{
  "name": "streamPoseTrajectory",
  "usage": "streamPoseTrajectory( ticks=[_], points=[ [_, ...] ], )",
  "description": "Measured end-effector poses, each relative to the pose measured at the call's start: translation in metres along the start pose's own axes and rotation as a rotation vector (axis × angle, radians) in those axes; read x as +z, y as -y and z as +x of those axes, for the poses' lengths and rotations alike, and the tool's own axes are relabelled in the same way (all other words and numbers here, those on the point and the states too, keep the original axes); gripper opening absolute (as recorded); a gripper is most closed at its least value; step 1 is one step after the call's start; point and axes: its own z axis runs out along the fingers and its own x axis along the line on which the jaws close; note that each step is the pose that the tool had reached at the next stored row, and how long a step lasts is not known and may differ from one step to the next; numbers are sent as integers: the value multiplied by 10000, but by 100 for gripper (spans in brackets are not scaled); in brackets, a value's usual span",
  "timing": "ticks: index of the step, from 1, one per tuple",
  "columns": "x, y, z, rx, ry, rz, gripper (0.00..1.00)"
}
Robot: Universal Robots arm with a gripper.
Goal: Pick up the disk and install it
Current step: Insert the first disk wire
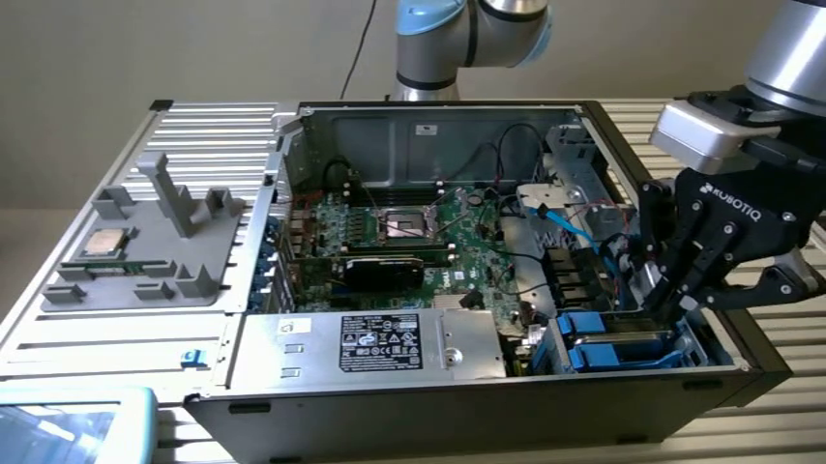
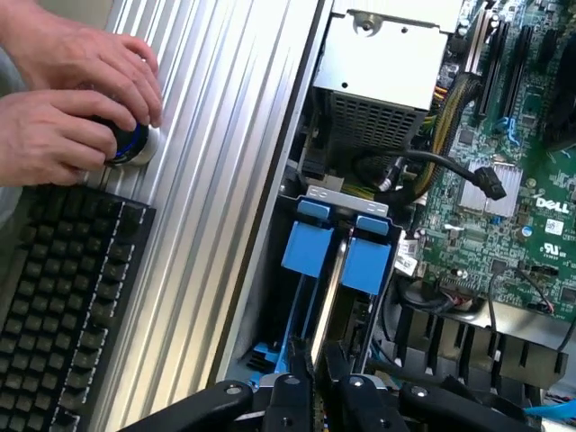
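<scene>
Misalignment is the main hazard: the disk point(image 2: 306, 306) stands on edge in the drive bay point(image 1: 703, 353), at the corner of the open computer case point(image 1: 427, 396) toward the exterior view's right. If it goes down tilted, its blue carrier would likely jam against the bay's rails instead of seating. The hand point(image 1: 664, 307) reaches into that bay from above. Its fingers are drawn close together and, as far as I can judge, pinched on the disk's thin upper edge, so the disk sits directly between and below the fingertips, touching them. Such a narrow hold on a slim edge could slip, or let the disk twist if the carrier catches. Loose wiring is a second worry: a black cable point(image 2: 436, 166) loops just beside the bay and could be snagged or trapped. A person's hands point(image 2: 67, 112) rest on a round knob next to a keyboard point(image 2: 63, 306) on the counter point(image 2: 225, 180), well apart from the bay, so they seem out of harm's way.
</scene>
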Motion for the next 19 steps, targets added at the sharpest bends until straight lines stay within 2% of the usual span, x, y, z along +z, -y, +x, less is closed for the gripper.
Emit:
streamPoseTrajectory(
  ticks=[1, 6, 8, 10, 11, 13, 15, 19],
  points=[
    [-5, 5, -20, 12, -135, -36, 16],
    [-18, 21, -101, 87, -997, -261, 16],
    [-24, 30, -141, 111, -1274, -333, 16],
    [-32, 39, -187, 127, -1487, -388, 16],
    [-36, 42, -212, 135, -1572, -410, 16],
    [-44, 40, -268, 145, -1677, -438, 16],
    [-47, 13, -319, 149, -1712, -448, 16],
    [-44, -41, -359, 172, -1715, -454, 16]
  ],
)
